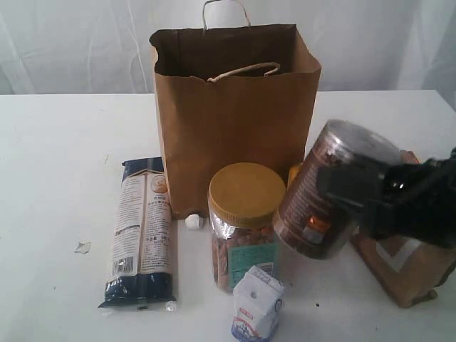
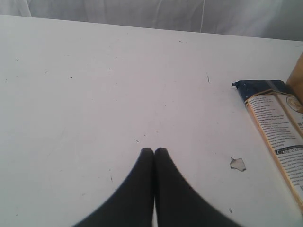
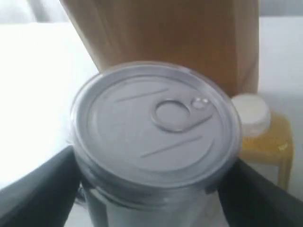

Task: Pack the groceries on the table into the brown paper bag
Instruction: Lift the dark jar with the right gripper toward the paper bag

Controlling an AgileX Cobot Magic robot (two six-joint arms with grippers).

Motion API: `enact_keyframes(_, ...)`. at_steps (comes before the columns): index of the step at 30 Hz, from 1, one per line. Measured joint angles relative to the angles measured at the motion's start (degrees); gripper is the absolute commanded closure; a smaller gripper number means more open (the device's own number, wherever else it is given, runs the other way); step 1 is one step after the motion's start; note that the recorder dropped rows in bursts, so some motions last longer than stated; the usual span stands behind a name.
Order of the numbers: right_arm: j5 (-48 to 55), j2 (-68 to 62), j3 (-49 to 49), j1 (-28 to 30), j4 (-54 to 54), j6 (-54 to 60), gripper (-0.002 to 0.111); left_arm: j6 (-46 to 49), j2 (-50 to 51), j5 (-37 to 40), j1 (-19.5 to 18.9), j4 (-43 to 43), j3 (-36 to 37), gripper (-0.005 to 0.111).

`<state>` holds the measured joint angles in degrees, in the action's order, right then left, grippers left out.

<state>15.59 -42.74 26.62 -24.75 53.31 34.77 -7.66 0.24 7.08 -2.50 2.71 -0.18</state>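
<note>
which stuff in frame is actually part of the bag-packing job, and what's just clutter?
Job:
- brown paper bag
- pasta packet
- tan-lidded jar
- metal-lidded jar, held in the right gripper
- orange-yellow bottle
- kraft pouch
- small white carton

Lying about:
- white scrap on the table
- small white lump at the bag's foot

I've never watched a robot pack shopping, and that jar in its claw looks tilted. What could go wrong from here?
The dark metal-lidded jar sits tilted in the right gripper, so it might slip out. It is close to the tan-lidded clear jar, which a careless swing could knock over. The front handle of the brown paper bag droops into its opening and could snag the jar going in.
</note>
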Motion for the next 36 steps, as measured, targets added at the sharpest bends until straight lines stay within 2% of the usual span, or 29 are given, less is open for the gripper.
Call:
enact_keyframes(4, -1.0, 2.1, 4.9, 0.0, 0.2, -3.1, 0.108, 0.0, 0.0, 0.0, 0.0, 0.0, 0.0, 0.107)
enact_keyframes(9, -7.0, 1.0, 11.0, 0.0, 0.3, -3.8, 0.108, 0.0, 0.0, 0.0, 0.0, 0.0, 0.0, 0.107)
enact_keyframes(14, -13.2, -4.3, 16.5, 0.4, 0.3, -2.6, 0.108, 0.0, 0.0, 0.0, 0.0, 0.0, 0.0, 0.107)
enact_keyframes(18, -13.3, -10.3, 22.4, 2.4, 0.3, -1.5, 0.108, 0.0, 0.0, 0.0, 0.0, 0.0, 0.0, 0.107)
enact_keyframes(26, -11.3, -18.7, 31.8, 6.5, 0.3, 6.4, 0.108, 0.0, 0.0, 0.0, 0.0, 0.0, 0.0, 0.107)
enact_keyframes(36, -8.9, -23.2, 32.8, 9.0, 0.4, 27.0, 0.108, 0.0, 0.0, 0.0, 0.0, 0.0, 0.0, 0.107)
